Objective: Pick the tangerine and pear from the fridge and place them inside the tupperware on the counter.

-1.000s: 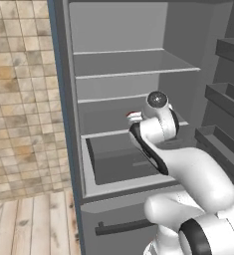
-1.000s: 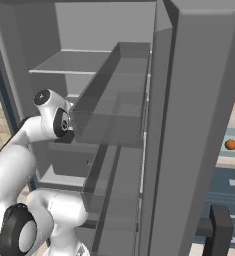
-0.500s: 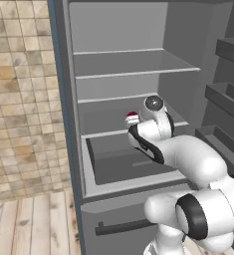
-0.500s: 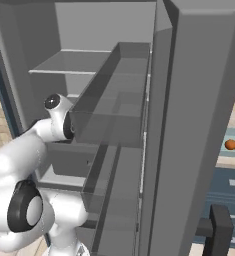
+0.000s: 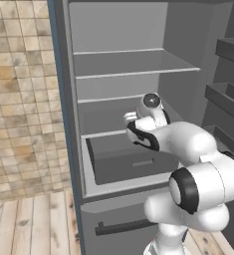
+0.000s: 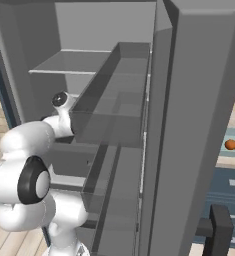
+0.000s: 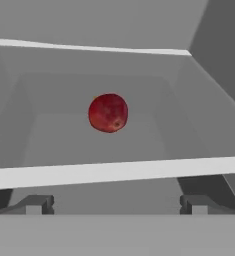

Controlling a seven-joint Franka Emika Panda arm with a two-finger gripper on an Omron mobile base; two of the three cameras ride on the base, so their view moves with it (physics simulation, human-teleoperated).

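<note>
Pear (image 7: 108, 112) alone in drawer (image 7: 114, 172), clear of walls; end effector (image 7: 114, 205) spread apart.

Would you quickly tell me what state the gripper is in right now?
Gripper: open, holding nothing; the pear lies ahead of its fingers.

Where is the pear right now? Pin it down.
In the hand view the pear lies on the floor of the fridge drawer, centred, straight ahead of the open pincer and untouched by it.
</note>
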